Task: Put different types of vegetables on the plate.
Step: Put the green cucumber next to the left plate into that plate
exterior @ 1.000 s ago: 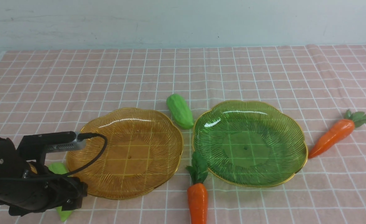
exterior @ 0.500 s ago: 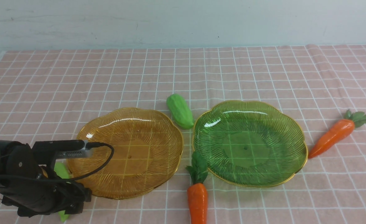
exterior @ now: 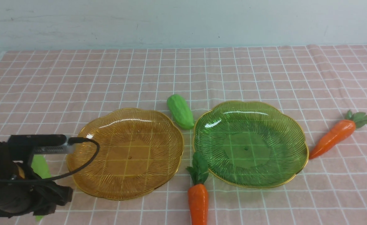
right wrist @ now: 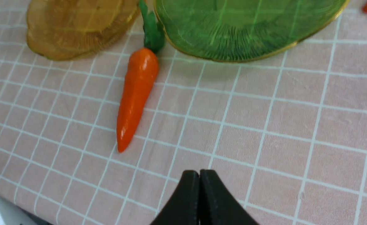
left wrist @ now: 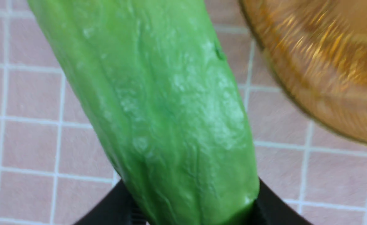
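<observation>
My left claw (left wrist: 191, 200) is clamped on one light-green ridged gourd (left wrist: 158, 103), glossy and lengthwise-grooved, beside the amber plate (exterior: 128, 156); I see no readable writing. Past that plate, a second green gourd (exterior: 180, 112) and a leafy-topped orange carrot (exterior: 198, 203) lie on the counter (exterior: 233, 206) near the green plate (exterior: 249, 147). Another glossy carrot (exterior: 333, 137) lies at its right, and my right claw (right wrist: 199, 175) is together.
</observation>
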Controlling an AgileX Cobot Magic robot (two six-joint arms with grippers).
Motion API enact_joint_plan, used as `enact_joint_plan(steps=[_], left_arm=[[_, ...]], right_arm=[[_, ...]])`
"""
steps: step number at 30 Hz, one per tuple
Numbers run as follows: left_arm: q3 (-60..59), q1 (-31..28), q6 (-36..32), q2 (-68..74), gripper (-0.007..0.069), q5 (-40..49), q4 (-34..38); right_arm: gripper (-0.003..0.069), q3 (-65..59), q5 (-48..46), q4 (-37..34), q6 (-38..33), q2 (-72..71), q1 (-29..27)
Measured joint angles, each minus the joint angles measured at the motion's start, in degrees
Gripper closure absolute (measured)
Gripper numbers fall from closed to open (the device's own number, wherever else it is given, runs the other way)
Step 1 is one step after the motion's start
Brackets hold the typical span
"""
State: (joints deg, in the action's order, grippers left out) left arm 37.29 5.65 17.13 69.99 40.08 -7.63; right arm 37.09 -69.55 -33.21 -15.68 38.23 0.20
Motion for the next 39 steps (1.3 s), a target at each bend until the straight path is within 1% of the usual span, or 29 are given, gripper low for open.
enact_joint_plan(steps=[2, 4, 7, 8, 9, 11, 12, 14, 17, 18, 20, 22, 24, 25, 27, 28, 29, 30, 32, 35, 39], left_arm=[[0.9, 0.0, -0.7, -4.4, 0.0347, 0.6, 0.4], [3.1, 0.0, -3.3, -7.1, 0.0347, 0.9, 2.5], [5.6, 0.0, -8.2, -7.7, 0.0347, 1.0, 6.4], [7.1, 0.1, -11.5, -7.2, 0.0347, 1.2, 9.5], [7.9, 0.3, -13.3, -6.8, 0.0347, 1.2, 11.7], [9.3, 1.3, -18.3, -5.2, 0.0349, 1.2, 15.9], [10.0, 2.2, -21.8, -3.9, 0.0349, 1.0, 18.4], [11.3, 5.0, -27.3, -0.3, 0.0349, -0.1, 23.2], [12.8, 9.6, -30.1, 6.6, 0.0349, -2.8, 25.7], [13.3, 10.5, -29.7, 9.0, 0.0349, -3.6, 25.9], [14.4, 11.1, -27.9, 12.8, 0.0345, -4.4, 26.0], [15.4, 11.1, -26.6, 15.3, 0.0335, -4.4, 26.0], [16.6, 11.1, -25.6, 18.4, 0.0300, -4.5, 25.2], [17.1, 11.1, -25.3, 19.2, 0.0283, -4.5, 24.4], [17.7, 11.1, -22.7, 20.6, 0.0216, -4.5, 22.3], [18.0, 11.1, -20.9, 20.8, 0.0165, -4.5, 20.8], [18.3, 11.1, -19.1, 20.8, 0.0130, -4.4, 19.4], [18.8, 11.1, -17.1, 20.8, 0.0099, -4.2, 17.7], [20.6, 10.7, -12.0, 20.8, 0.0048, -3.0, 13.8], [22.7, 10.3, -8.4, 20.8, 0.0046, -1.4, 11.7], [26.7, 10.3, -7.7, 20.8, 0.0091, -1.3, 12.0]], right_arm=[[0.0673, 1.5, -1.3, -0.1, -0.3, 3.1, 0.0], [0.0671, 3.0, -1.6, -1.0, -0.9, 5.9, 0.5], [0.0671, 5.2, -1.1, -2.5, -1.9, 9.0, 2.8], [0.0670, 5.8, -0.6, -2.8, -2.0, 10.1, 4.1], [0.0670, 6.3, -0.1, -2.9, -2.1, 10.9, 5.2], [0.0670, 7.5, 2.6, -2.5, -1.9, 13.6, 9.6], [0.0670, 7.9, 3.8, -2.0, -1.4, 14.7, 11.6], [0.0670, 8.6, 7.1, 0.5, 1.3, 18.4, 17.5], [0.0662, 10.0, 11.7, 7.8, 8.5, 25.4, 27.2], [0.0652, 10.6, 12.8, 10.8, 11.2, 27.9, 30.1], [0.0627, 11.8, 14.3, 15.2, 15.7, 32.1, 34.0], [0.0542, 14.6, 16.1, 21.1, 24.3, 38.8, 38.1], [0.0447, 17.6, 17.0, 22.9, 28.1, 44.0, 40.2], [0.0406, 18.6, 17.3, 22.9, 28.7, 46.3, 41.0], [0.0321, 20.7, 17.9, 22.9, 29.3, 49.6, 41.9], [0.0263, 21.8, 18.3, 22.9, 29.5, 51.9, 42.5], [0.0232, 22.7, 18.7, 22.9, 29.7, 53.6, 42.7], [0.0180, 23.7, 19.1, 22.7, 29.7, 55.5, 42.8], [0.0120, 25.4, 19.4, 22.0, 29.7, 58.6, 42.9], [0.0067, 27.7, 19.7, 20.5, 29.7, 63.3, 43.4], [0.0061, 30.2, 21.4, 19.7, 29.7, 68.8, 44.9]])
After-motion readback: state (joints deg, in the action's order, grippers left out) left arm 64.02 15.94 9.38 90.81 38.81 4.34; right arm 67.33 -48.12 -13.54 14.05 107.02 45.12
